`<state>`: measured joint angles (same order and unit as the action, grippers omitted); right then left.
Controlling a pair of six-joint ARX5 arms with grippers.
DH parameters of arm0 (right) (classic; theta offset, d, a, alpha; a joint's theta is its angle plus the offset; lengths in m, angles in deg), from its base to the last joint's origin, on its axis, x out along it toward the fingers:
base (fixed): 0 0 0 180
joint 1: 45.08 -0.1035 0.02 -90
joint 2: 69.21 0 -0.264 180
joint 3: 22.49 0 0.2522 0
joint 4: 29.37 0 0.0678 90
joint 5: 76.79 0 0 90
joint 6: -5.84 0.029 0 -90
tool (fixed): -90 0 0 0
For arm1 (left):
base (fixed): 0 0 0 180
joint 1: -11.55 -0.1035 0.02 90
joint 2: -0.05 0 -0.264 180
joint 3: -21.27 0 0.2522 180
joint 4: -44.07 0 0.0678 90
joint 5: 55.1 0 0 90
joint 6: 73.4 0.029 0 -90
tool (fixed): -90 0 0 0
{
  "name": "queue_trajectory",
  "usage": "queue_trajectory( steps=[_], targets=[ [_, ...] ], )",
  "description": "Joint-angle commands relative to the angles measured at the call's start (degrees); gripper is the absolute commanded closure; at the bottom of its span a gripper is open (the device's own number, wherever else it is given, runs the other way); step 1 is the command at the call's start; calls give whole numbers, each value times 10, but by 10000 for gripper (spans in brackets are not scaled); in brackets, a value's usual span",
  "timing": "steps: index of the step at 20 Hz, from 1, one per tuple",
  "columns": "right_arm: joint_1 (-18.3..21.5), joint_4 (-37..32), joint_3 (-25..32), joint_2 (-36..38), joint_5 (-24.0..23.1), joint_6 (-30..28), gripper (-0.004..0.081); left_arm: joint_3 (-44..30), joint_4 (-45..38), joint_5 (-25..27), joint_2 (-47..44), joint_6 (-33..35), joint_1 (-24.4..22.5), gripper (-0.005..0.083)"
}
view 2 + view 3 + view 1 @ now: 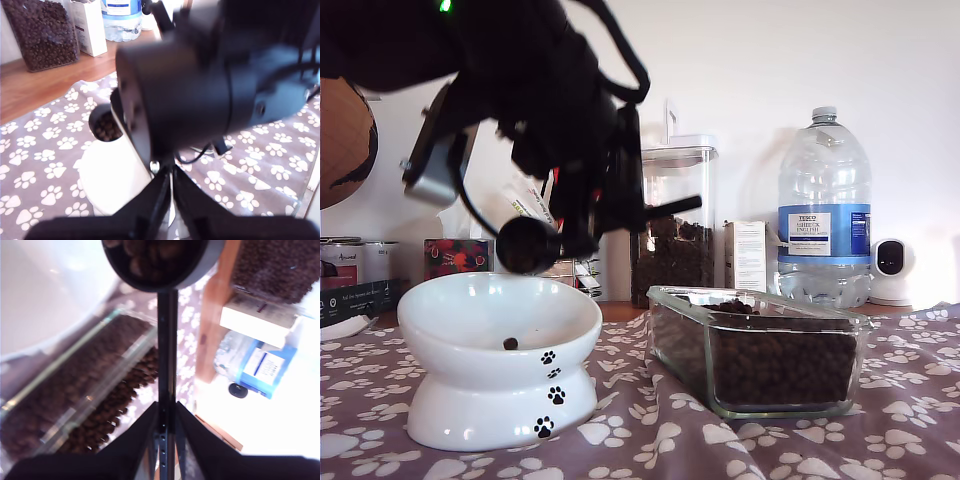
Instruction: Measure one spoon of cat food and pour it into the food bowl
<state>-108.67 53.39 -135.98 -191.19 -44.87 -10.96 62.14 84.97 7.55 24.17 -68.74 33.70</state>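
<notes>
My second gripper (166,426) has its fingers clamped on the spoon (527,245) handle, cup loaded with kibble (150,255), hovering over the bowl (500,345) left of centre in the exterior view. Looks like the pouring step; next it needs tipping. My first gripper (171,200) looks closed and empty.

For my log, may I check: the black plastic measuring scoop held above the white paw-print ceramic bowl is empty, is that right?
Not quite. The black plastic measuring scoop is not empty: its cup holds brown kibble pellets, as the second wrist view shows. It is indeed held above the white paw-print ceramic bowl.
</notes>
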Motion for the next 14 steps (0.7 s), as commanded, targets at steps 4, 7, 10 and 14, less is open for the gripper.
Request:
queue_trajectory(
  steps=[4,7,10,14],
  targets=[
    [-5,-4,18,-11,-42,3,783,3,-14,2,1,-1,1,793],
    [-5,-6,24,-11,-55,4,783,3,-14,2,1,-1,1,793],
    [-5,-5,38,-11,-79,4,783,3,-14,2,1,-1,1,793],
    [-5,-5,57,-11,-85,5,783,18,-11,54,-24,3,1,793]
  ],
)
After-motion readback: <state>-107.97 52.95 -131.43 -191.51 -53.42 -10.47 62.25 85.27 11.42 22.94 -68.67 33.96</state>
